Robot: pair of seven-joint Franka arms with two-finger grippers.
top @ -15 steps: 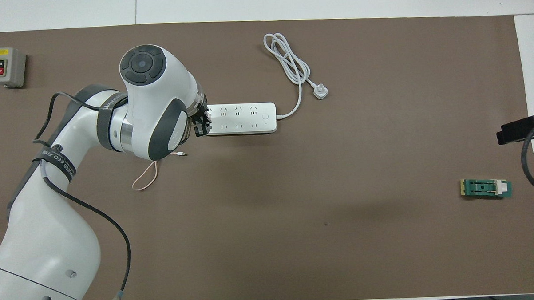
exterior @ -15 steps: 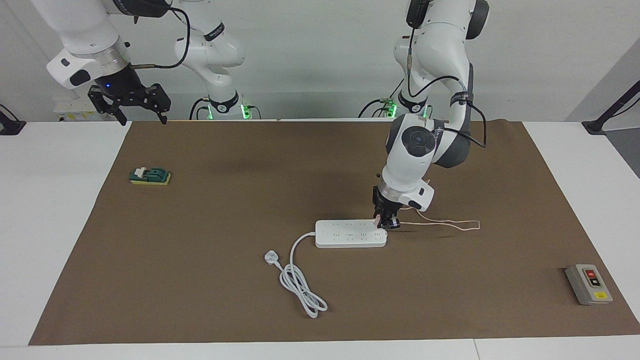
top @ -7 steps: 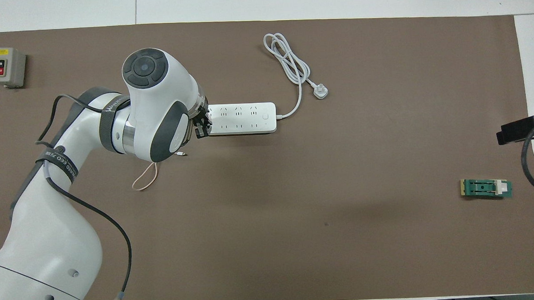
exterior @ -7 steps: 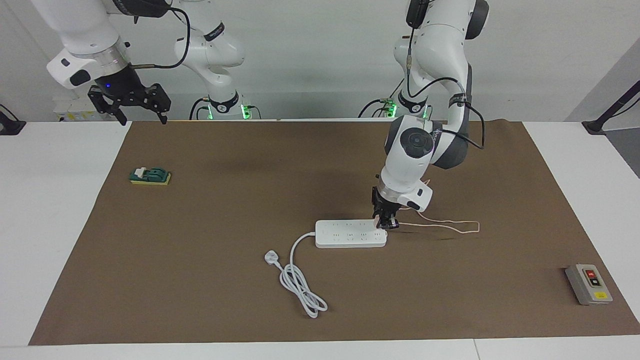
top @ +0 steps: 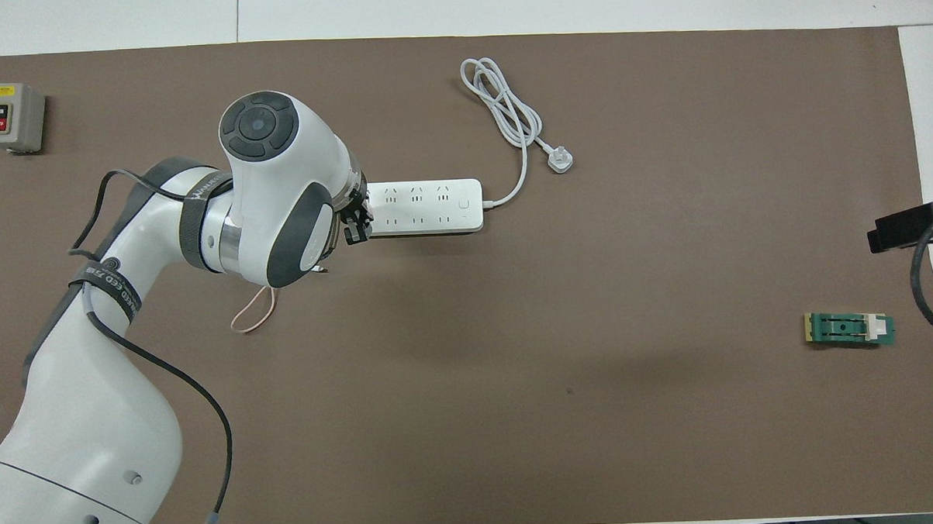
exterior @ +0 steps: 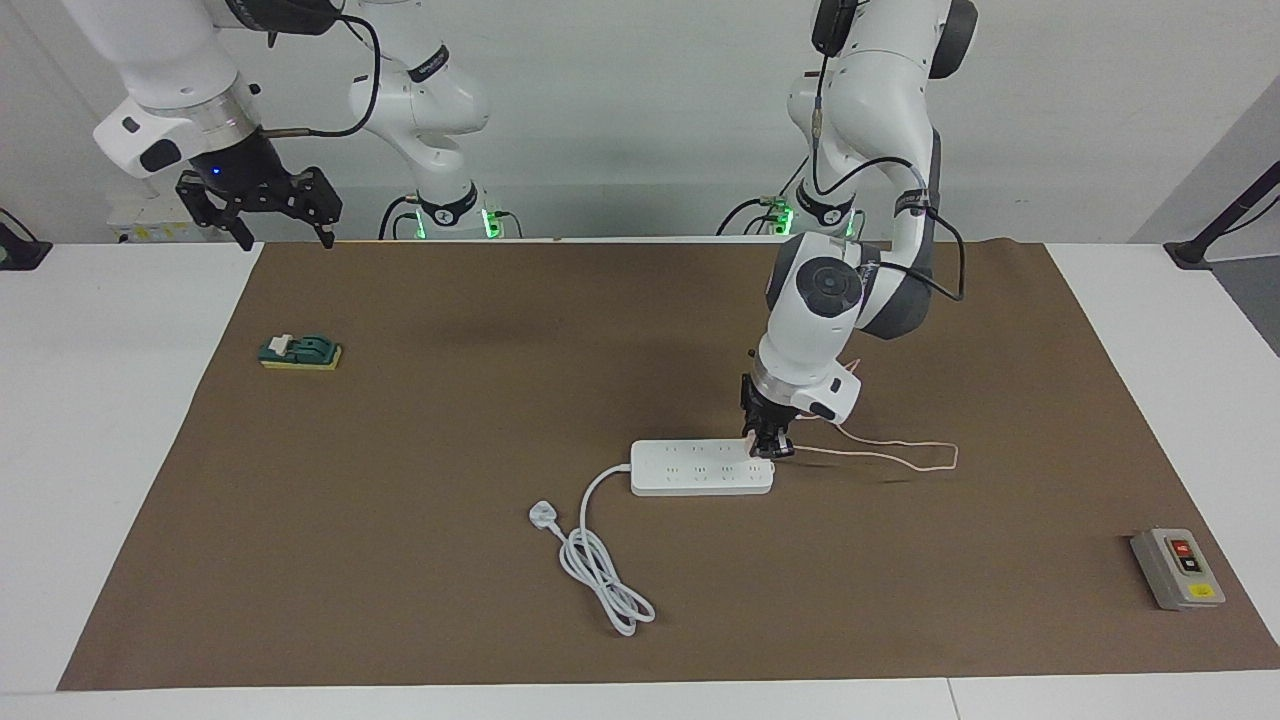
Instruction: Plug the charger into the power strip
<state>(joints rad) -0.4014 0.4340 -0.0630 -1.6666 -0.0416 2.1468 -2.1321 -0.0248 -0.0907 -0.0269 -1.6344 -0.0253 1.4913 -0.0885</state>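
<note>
The white power strip [exterior: 700, 467] lies flat mid-table, also in the overhead view [top: 424, 207], with its coiled white cord [exterior: 600, 565] and three-pin plug [exterior: 541, 516]. My left gripper [exterior: 770, 443] is shut on the pale pink charger, which shows only as a sliver between the fingers, at the strip's end toward the left arm. The thin pink cable [exterior: 900, 455] trails from it across the mat, and loops in the overhead view [top: 252, 312]. My right gripper [exterior: 262, 222] waits open in the air over the mat's edge at the right arm's end.
A grey box with a red switch and a yellow label [exterior: 1177, 568] sits at the left arm's end, farther from the robots. A green and yellow block [exterior: 300, 352] lies at the right arm's end. A brown mat [exterior: 500, 330] covers the table.
The left arm has barely moved, keeping the charger at the strip's end. The cable loop slid a little. The right arm has not moved.
</note>
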